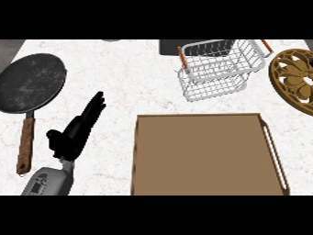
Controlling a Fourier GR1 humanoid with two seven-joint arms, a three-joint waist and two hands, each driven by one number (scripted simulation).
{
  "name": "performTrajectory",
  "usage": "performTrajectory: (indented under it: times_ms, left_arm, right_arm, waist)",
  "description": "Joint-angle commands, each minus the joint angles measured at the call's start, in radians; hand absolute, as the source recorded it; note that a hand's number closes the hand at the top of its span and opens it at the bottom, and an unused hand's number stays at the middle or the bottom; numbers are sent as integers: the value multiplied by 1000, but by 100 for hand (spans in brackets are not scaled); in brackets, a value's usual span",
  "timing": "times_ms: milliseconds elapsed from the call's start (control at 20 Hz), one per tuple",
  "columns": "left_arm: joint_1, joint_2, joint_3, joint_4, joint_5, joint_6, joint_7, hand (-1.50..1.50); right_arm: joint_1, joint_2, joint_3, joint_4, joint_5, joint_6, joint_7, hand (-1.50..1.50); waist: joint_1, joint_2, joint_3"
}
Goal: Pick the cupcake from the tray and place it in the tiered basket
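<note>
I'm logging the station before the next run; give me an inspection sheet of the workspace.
Surface: white marble counter.
Job's things: brown tray bare, no cupcake seen; white wire tiered basket behind the tray, no cupcake visible in it.
Clutter: dark frying pan with wooden handle at left; ornate gold trivet at right.
Hands: left hand open, left of the tray; right hand not in view.
Cables: nothing seen.
Surroundings: dark object behind the basket, unclear.

Only the left hand [74, 131] shows up, open with fingers straight and pointing up, resting just left of the tray [203, 156], grey forearm coming in from below.
</note>
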State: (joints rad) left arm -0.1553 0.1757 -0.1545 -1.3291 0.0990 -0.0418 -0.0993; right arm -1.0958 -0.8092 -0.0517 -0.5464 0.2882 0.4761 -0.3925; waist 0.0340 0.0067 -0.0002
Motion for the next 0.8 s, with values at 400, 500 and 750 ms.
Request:
performTrajectory:
  times_ms: [400,500,750]
  left_arm:
    - [25,-52,-29,-52,-40,32,31,0]
    - [42,-22,-6,-30,-36,7,0,0]
    - [-16,-14,6,-31,-26,-17,42,0]
  right_arm:
    - [-200,229,37,68,64,-29,189,150]
    - [-238,266,47,79,80,-37,232,150]
    - [-266,401,52,149,105,-130,250,150]
  waist:
    - [-4,-2,0]
    - [-4,-2,0]
    - [7,3,0]
